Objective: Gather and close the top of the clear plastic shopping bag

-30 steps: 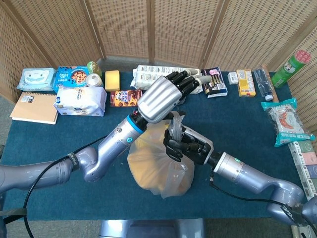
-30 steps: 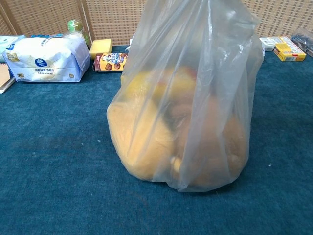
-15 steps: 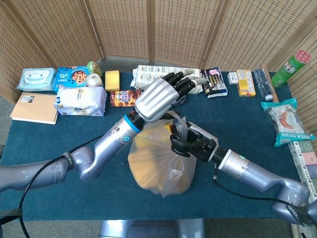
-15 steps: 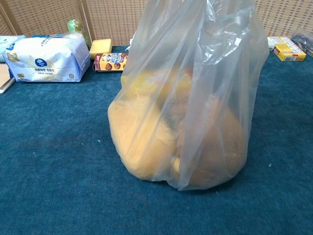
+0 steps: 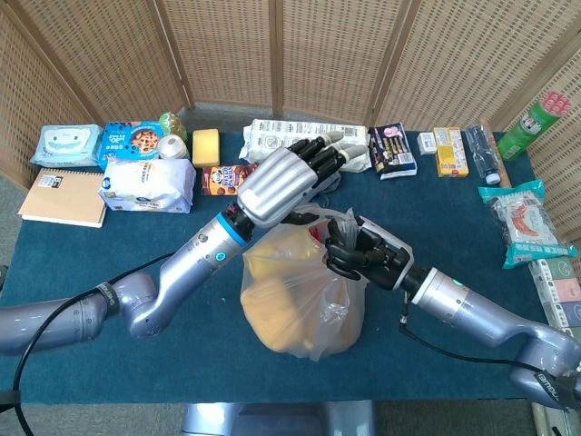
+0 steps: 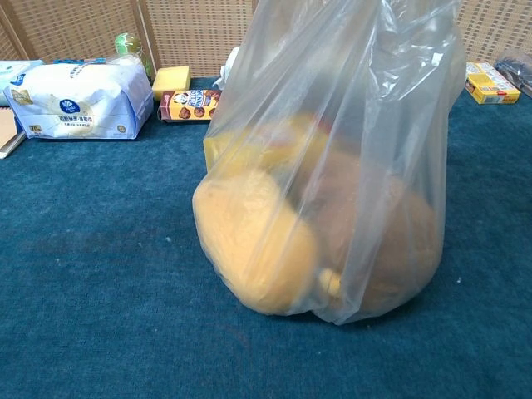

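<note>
A: In the middle of the blue table [image 5: 82, 272], what stands there?

B: The clear plastic bag [image 5: 300, 300], resting on the cloth, with rounded yellow-orange things filling its lower part. From the chest view the bag [image 6: 332, 166] takes up most of the frame and its top runs out of sight.

A: Who has hold of it?

B: The right hand [image 5: 363, 254] is at the bag's top, on the right side, its dark fingers curled tight around bunched plastic; it grips the bag's gathered top.

A: And the other one?

B: The left hand [image 5: 277, 182] is above the bag's upper left edge, its silver back turned to the head camera, fingers stretched out fairly straight toward the far side. Whether it pinches any plastic beneath the palm I cannot tell.

A: What lies around?

B: Behind the left hand, a small brown snack box [image 5: 224, 179] and a yellow sponge [image 5: 206, 145]. Further left, a white packet [image 5: 145, 184] and a notebook [image 5: 64, 197]. At the far right, a green can [image 5: 529, 125] and a yellow box [image 5: 451, 156].
</note>
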